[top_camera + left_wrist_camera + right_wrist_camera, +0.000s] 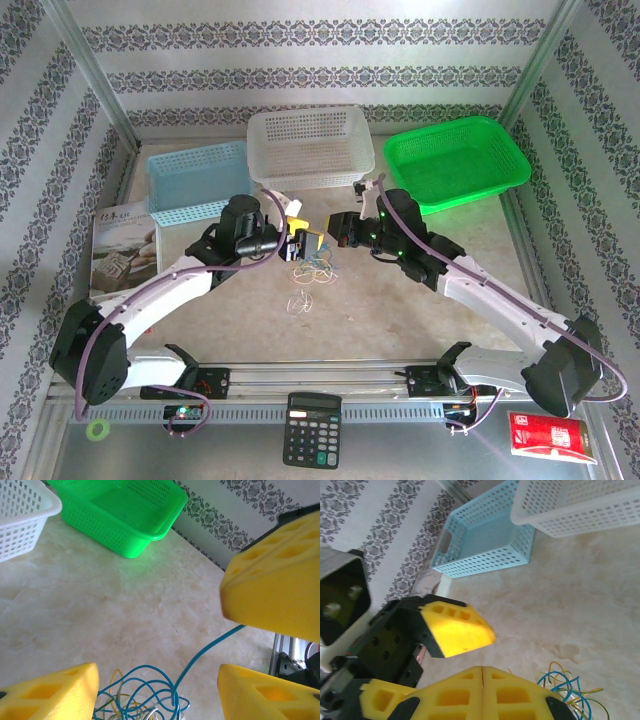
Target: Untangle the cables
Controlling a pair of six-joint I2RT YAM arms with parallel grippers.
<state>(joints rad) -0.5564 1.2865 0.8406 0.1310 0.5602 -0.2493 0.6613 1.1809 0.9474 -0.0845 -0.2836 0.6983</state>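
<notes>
left hand wide open over cables | right hand pinched shut, blue strand apparently caught | pull slow, left pins well above worktop

bright, even, diffuse light fills the overhead view, slightly washed out and grainy. the green basket glows saturated, and in the left wrist view it throws a green tint onto the table just beside it. shadows under the arms, nearer than the basket, are soft and faint. the left gripper has blurred, out-of-focus fingers close to the lens; the cables between them are a little soft.
</notes>
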